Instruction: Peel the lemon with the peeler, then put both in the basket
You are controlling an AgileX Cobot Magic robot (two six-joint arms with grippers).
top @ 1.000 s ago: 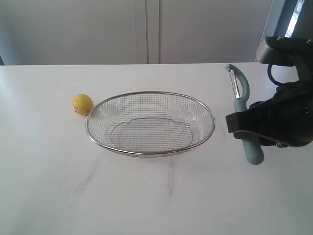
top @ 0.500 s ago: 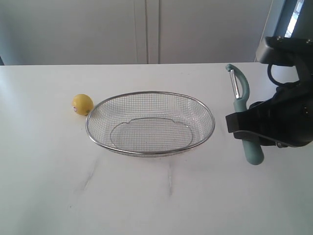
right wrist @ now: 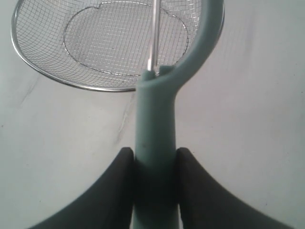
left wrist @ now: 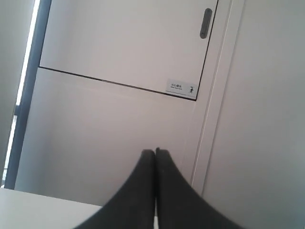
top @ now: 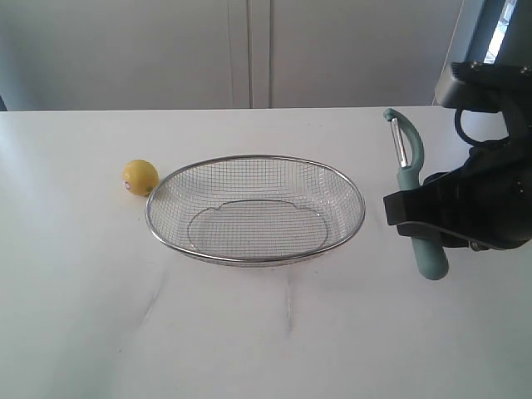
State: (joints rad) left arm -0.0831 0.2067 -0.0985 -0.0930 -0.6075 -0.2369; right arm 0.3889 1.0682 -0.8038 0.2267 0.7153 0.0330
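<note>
The wire-mesh basket (top: 253, 261) sits at the middle of the white tabletop (top: 249, 341) and holds nothing. The lemon (top: 140, 177) rests on the tabletop at about 10 o'clock from the basket, just beside its rim. Whether it touches the wire cannot be told. Its small red-and-white sticker faces the camera, low on the left side of the fruit.

At 3 o'clock from the basket, well clear of the rim, the right gripper (top: 411, 218) is clamped on the peeler (top: 410, 179). Its two black fingers (right wrist: 125, 164) press on either side of the pale teal handle, a little below the handle's middle. The curved head with the metal blade points toward 12 o'clock. The rounded handle end sticks out below the gripper toward 6 o'clock, tilted slightly to 5. The blade lies on the side facing the basket.

The left gripper (left wrist: 155, 157) does not show in the exterior view. In its wrist view the fingertips are pressed together with nothing between them, and they aim upward at a pale cabinet door (left wrist: 124, 47) above the tabletop edge.
</note>
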